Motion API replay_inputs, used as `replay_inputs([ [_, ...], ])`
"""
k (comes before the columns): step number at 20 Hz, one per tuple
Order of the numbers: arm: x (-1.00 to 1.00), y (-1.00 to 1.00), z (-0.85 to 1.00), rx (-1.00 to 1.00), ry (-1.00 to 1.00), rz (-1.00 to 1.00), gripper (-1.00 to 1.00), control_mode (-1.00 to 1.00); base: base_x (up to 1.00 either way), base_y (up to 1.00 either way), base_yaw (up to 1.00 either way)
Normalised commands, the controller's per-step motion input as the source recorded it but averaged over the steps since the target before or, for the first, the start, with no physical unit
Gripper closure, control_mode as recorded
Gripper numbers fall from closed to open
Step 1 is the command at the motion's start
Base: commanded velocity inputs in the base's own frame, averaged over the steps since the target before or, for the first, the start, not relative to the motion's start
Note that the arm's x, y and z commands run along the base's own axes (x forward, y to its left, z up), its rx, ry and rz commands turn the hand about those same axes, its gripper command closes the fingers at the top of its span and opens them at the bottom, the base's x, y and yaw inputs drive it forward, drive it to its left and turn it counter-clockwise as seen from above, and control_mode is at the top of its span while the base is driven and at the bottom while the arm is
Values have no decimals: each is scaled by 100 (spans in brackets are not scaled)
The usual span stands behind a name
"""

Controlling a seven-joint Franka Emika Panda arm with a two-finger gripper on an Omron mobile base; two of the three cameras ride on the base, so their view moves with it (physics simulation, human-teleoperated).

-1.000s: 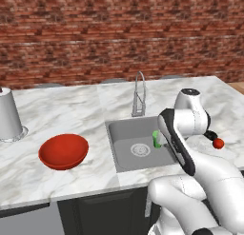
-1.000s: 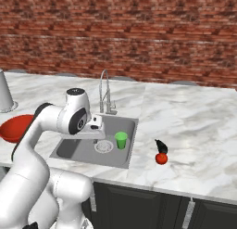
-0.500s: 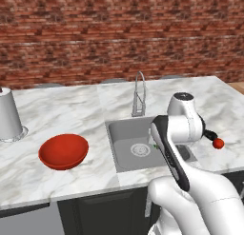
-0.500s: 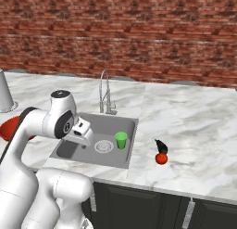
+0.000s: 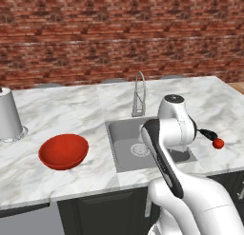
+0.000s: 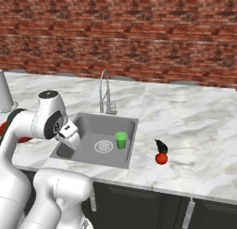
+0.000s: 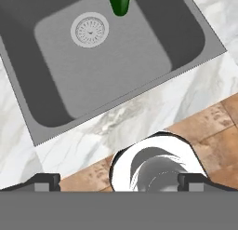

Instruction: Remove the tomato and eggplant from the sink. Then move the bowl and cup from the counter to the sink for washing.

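The green cup stands upright inside the grey sink, right of the drain; in the hand view the cup shows at the top of the sink. Right of the basin on the counter lie the tomato and, touching it, the eggplant; the left base view shows the tomato and eggplant too. The red bowl sits on the counter left of the sink. My gripper hangs open and empty over the sink's front left; its tips stand wide apart.
A thin curved faucet rises behind the basin. A grey cylinder on a round base stands at the counter's far left. A brick wall closes the back. Brown floor tiles show past the counter's front edge.
The arm has swung away from the cup toward the sink's left front, with the jaws staying open. The cup, tomato, eggplant and bowl have not moved.
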Motion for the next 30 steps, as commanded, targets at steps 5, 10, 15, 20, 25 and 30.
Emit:
replay_inputs([
  [5,0,34,1,1,0,-18,-100,-100,0,0,0],
  [10,0,35,0,1,0,-8,-100,-100,0,0,0],
  [15,0,35,2,4,0,-8,-100,-100,0,0,0],
  [20,0,34,3,4,0,-9,-100,-100,0,0,0],
  [25,0,35,0,3,0,-10,-100,-100,0,0,0],
  [30,0,35,0,5,0,-12,-100,-100,0,0,0],
])
